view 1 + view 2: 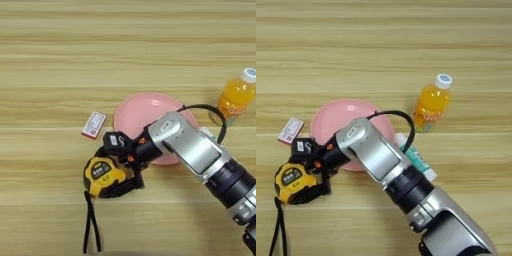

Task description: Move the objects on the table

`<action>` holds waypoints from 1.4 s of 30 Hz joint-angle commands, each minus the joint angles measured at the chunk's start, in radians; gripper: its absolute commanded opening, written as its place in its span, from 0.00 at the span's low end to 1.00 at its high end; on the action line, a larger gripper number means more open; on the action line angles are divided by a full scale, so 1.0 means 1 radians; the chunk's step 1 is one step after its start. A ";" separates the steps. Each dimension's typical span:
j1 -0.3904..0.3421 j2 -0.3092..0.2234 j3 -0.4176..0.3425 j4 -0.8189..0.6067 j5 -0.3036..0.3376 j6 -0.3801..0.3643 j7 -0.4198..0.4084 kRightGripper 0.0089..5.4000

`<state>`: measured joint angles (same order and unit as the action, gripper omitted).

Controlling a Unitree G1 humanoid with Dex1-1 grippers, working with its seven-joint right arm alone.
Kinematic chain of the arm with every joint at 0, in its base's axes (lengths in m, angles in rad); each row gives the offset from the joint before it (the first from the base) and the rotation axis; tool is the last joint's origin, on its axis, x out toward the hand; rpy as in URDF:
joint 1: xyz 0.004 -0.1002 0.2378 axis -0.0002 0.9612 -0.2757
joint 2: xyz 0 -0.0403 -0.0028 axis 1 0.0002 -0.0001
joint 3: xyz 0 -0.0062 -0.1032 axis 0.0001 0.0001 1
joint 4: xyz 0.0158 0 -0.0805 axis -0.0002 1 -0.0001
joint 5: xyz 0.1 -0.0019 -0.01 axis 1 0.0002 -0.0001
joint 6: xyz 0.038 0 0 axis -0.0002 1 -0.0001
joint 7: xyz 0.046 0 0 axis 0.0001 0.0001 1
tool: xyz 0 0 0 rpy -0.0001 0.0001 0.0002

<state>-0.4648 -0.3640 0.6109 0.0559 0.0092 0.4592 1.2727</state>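
Pincer (120, 165) opening around yellow-black tape measure (103, 176), fingers straddling its top and right side. Tape measure rests on bench (60, 60), strap (91, 225) trailing toward viewer, just left-below pink plate (140, 112). Red-white box (94, 124), juice bottle (432, 106), tube (418, 157) untouched.

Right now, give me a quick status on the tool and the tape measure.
Right tool down on the tape measure, fingers either side. Grip not confirmed. Pink plate just behind, red-white box to its left. Nothing blocking.
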 commanded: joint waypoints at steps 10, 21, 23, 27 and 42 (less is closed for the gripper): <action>-0.076 0.002 -0.139 -0.168 0.077 0.023 -0.037 1.00; -0.092 0.053 -0.309 -0.280 0.184 0.126 -0.169 1.00; -0.089 0.060 -0.323 -0.297 0.191 0.141 -0.202 1.00; -0.089 0.060 -0.360 -0.302 0.168 0.194 -0.310 1.00; -0.063 -0.081 -0.292 -0.244 -0.068 0.089 -0.470 1.00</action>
<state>-0.4744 -0.4168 0.3324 -0.1612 -0.0338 0.6041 0.8347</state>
